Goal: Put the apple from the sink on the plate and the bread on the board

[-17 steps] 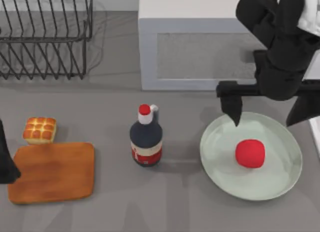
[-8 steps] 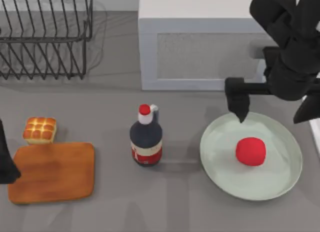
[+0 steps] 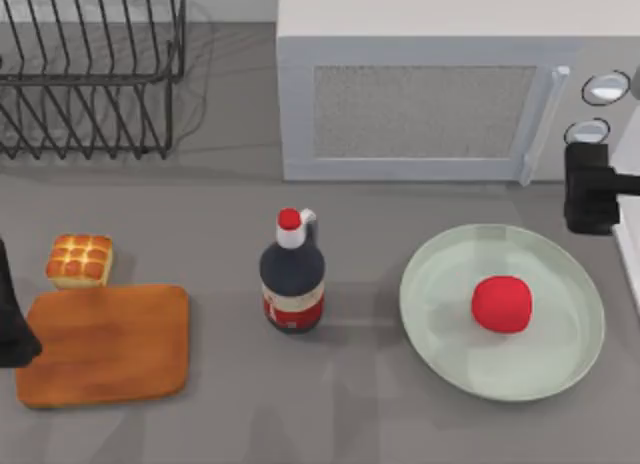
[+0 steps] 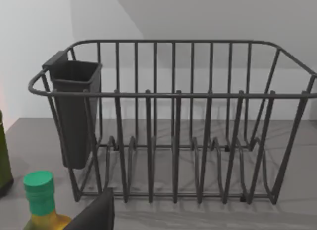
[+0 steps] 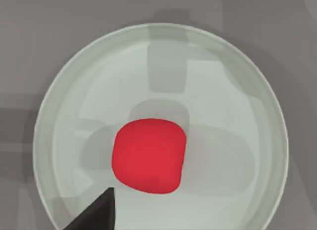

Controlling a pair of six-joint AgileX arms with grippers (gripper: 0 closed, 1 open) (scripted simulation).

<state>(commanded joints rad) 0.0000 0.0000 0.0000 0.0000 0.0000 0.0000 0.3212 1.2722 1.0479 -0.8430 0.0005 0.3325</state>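
Presently listed: apple [image 3: 501, 304], resting inside the plate [image 3: 440, 354] at about its centre, close beside the right hand [image 3: 592, 189], which sits at the surface's right edge just past the plate's far rim; whether its fingers are apart or together cannot be told. Bread [image 3: 79, 260] on the grey surface [image 3: 360, 414], at the board's [image 3: 105, 344] far left corner, near the left hand [image 3: 12, 319] at the left edge; finger state likewise cannot be told. Dark bottle [image 3: 292, 276] between board and plate. Wire rack [image 4: 173, 121] and microwave [image 3: 420, 104] behind.
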